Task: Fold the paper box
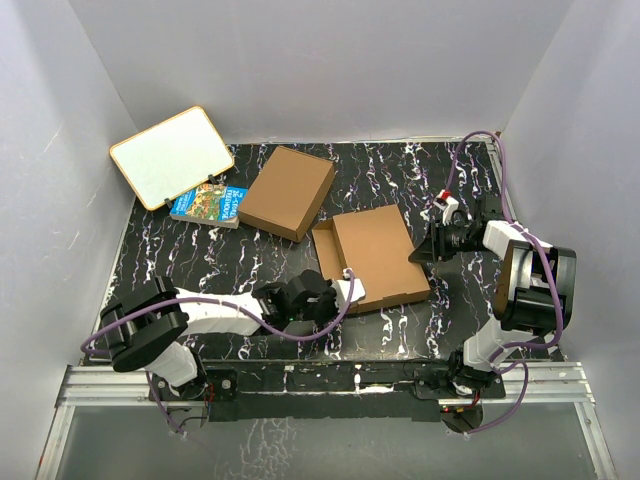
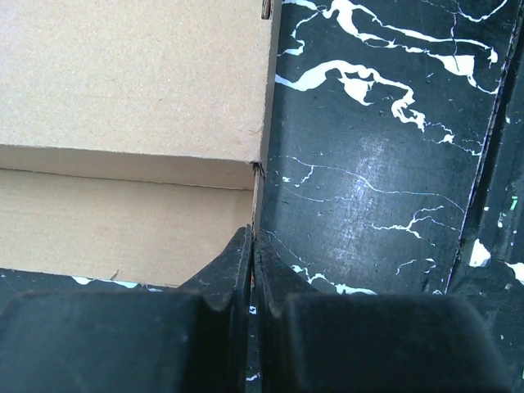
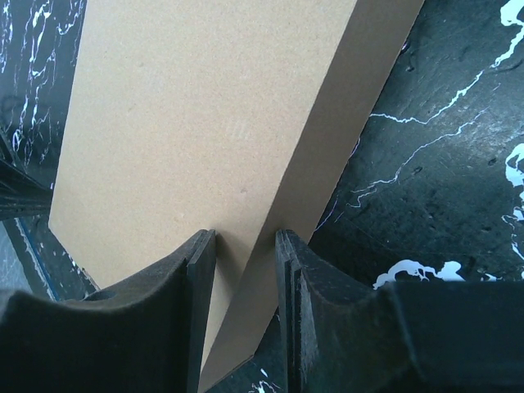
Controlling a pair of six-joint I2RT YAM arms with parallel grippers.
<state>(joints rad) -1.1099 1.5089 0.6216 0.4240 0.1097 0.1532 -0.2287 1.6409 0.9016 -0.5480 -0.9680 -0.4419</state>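
Observation:
The paper box (image 1: 375,255) is a brown cardboard box with its lid folded down and only its left end still open, lying in the middle of the table. My left gripper (image 1: 347,288) is at its near left corner. In the left wrist view the gripper (image 2: 252,242) is shut, with the thin edge of the box wall (image 2: 260,123) running into the fingertips. My right gripper (image 1: 426,252) is at the box's right edge. In the right wrist view the gripper (image 3: 241,237) is open and straddles the box's side wall (image 3: 327,139), one finger over the pale face and one outside.
A plain closed brown flat box (image 1: 288,192) lies behind the paper box on the left. A colourful book (image 1: 208,203) and a leaning whiteboard (image 1: 172,155) are at the back left. White walls enclose the black marbled table (image 1: 200,270).

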